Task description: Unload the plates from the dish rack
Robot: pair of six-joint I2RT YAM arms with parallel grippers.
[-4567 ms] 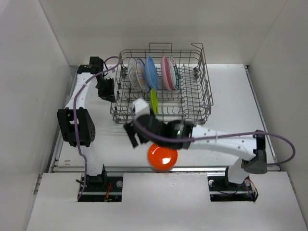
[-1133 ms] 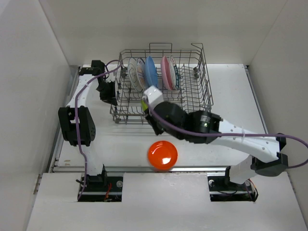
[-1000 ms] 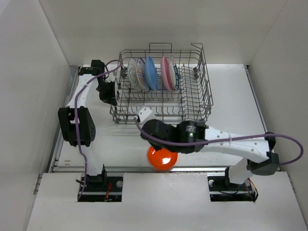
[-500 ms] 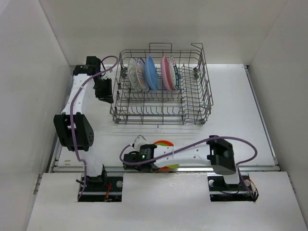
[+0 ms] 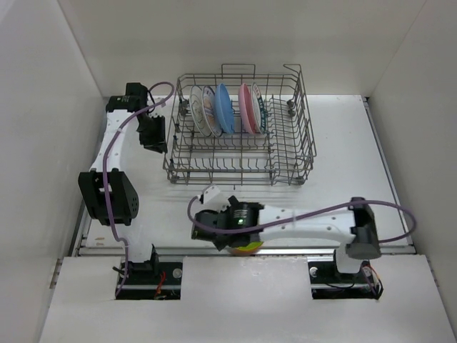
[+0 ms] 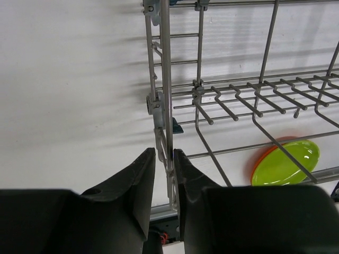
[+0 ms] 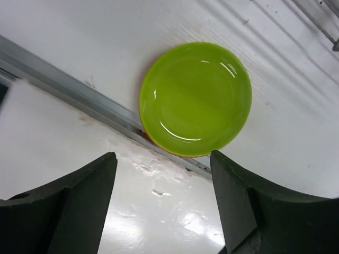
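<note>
The grey wire dish rack point(image 5: 235, 174) stands at the back centre. In it stand a white plate with an orange centre point(image 5: 204, 111), a blue plate point(image 5: 223, 107), a pink plate point(image 5: 246, 107) and a white teal-rimmed plate point(image 5: 258, 107). My left gripper point(image 5: 153, 136) is slightly open around the rack's left edge wire point(image 6: 165, 153). The lime green plate point(image 7: 195, 98) lies flat on the orange plate point(image 7: 157, 142) near the table's front edge. My right gripper point(image 7: 164, 201) is open and empty above them.
A metal rail point(image 7: 63, 74) runs along the table's front edge beside the stacked plates. White walls close in the left, right and back. The right arm point(image 5: 307, 221) stretches across the front of the table.
My right gripper took the lime green plate out of the rack, carried it forward, laid it on the orange plate and let go. The left gripper stayed on the rack.
</note>
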